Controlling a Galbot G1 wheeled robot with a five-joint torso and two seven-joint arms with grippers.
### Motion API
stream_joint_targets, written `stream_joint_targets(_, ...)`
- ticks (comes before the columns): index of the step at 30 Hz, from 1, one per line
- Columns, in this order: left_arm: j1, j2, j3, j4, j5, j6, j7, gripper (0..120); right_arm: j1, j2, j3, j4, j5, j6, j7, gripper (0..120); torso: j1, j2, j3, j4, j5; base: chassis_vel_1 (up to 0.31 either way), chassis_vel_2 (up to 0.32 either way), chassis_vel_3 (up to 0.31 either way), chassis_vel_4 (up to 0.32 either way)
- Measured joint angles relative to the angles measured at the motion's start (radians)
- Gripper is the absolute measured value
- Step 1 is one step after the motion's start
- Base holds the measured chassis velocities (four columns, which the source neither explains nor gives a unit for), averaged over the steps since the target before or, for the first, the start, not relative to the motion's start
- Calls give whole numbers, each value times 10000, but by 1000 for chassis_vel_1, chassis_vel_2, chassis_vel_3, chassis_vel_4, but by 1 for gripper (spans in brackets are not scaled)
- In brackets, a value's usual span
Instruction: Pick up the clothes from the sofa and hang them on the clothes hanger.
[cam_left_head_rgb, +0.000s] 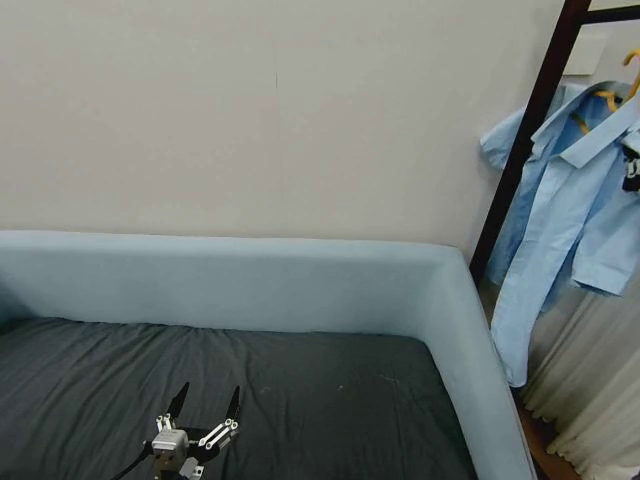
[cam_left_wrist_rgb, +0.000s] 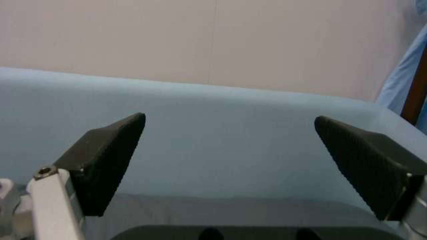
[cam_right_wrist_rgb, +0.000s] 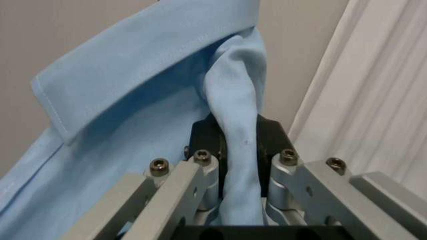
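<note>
A light blue shirt (cam_left_head_rgb: 560, 210) hangs at the right on a yellow hanger (cam_left_head_rgb: 610, 95) beside a dark wooden rack post (cam_left_head_rgb: 520, 150). My right gripper (cam_left_head_rgb: 632, 165) is at the far right edge, level with the shirt's collar. In the right wrist view its fingers (cam_right_wrist_rgb: 270, 137) are shut on a bunched fold of the blue shirt (cam_right_wrist_rgb: 233, 110), with the collar spread beside it. My left gripper (cam_left_head_rgb: 208, 402) hovers low over the dark sofa seat (cam_left_head_rgb: 300, 400), open and empty. Its black pads (cam_left_wrist_rgb: 107, 160) stand wide apart facing the sofa's back.
The sofa has a pale blue back and arm (cam_left_head_rgb: 300, 280) running to the right, close to the rack. White curtains (cam_left_head_rgb: 590, 400) hang at the lower right. A plain beige wall (cam_left_head_rgb: 250, 110) is behind.
</note>
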Motion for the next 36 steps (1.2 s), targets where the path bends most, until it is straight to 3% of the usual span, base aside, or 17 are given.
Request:
stream_joint_targets(10,0,0,0,0,0,0,2,100,3202,152,-2679,-317,629,-1097,255,8,0,0,1,3,5,0,0,0,0)
stream_joint_targets(18,0,0,0,0,0,0,1,100,5146,1076,-4197,-232,2495,-2846,1820,8,0,-1,1,6,6,0,0,0,0)
stream_joint_targets(24,0,0,0,0,0,0,0,100,5969,1811,-4727,-700,3172,-3542,2696,8,0,-1,2,8,4,0,0,0,0)
stream_joint_targets(28,0,0,0,0,0,-1,1,100,6619,2460,-4874,-972,4247,-4411,3983,8,0,-1,1,3,4,0,0,0,0)
stream_joint_targets(36,0,1,0,0,-1,-1,1,100,7348,3156,-5331,-1973,4972,-5031,4783,8,0,-1,2,7,7,0,0,0,0)
